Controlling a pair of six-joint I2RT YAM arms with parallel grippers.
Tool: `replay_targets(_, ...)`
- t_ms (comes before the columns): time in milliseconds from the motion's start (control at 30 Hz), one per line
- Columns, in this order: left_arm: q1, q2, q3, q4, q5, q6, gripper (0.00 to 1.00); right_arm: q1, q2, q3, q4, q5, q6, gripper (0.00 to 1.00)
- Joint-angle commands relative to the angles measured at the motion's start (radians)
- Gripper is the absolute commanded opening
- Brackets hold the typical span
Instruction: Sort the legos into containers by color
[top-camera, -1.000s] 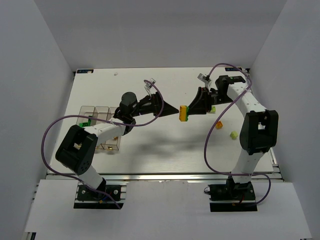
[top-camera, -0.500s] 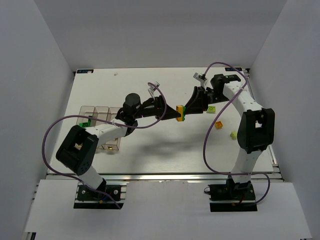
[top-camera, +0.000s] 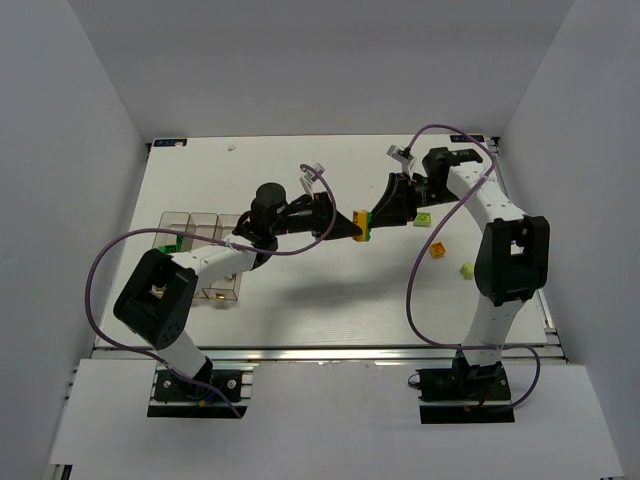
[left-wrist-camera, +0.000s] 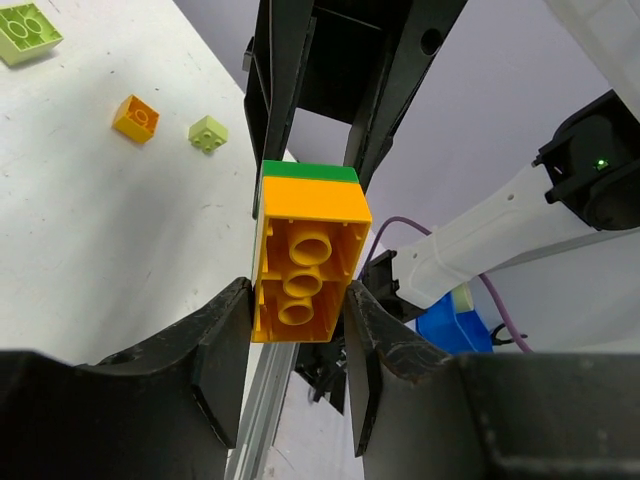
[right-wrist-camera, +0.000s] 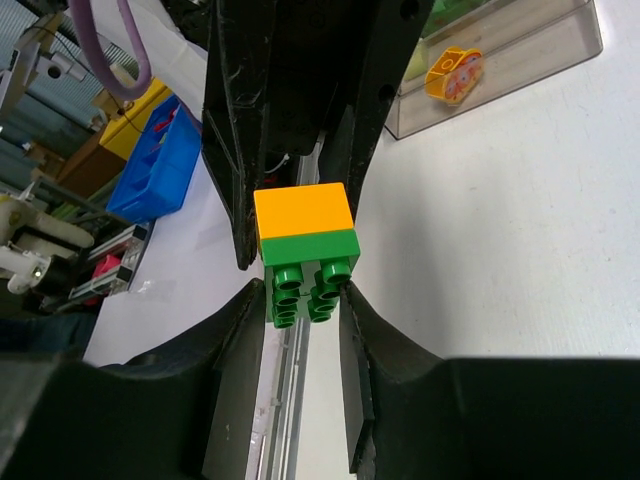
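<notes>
An orange lego and a dark green lego are stuck together as one stack, held in the air over the middle of the table. My left gripper is shut on the orange half, its fingers pressed to both sides. From the opposite side my right gripper is shut on the green half. The two grippers' tips nearly meet, left gripper and right gripper. The clear containers stand at the left.
Loose legos lie on the table at the right: a pale green one, an orange one and a yellow-green one. A green lego sits at the containers' left end, and an orange piece lies in one bin.
My left gripper has reached right to the stack and closed its wide-open jaws on the orange half. The right gripper brought the stack a little left and has kept its hold.
</notes>
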Motion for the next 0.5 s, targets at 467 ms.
replay_targets(467,0.000,-0.028,0.078,-0.086,-0.042,0.050,0.35,0.028,-0.244,-0.171,0.648,0.073,0.545,0.00)
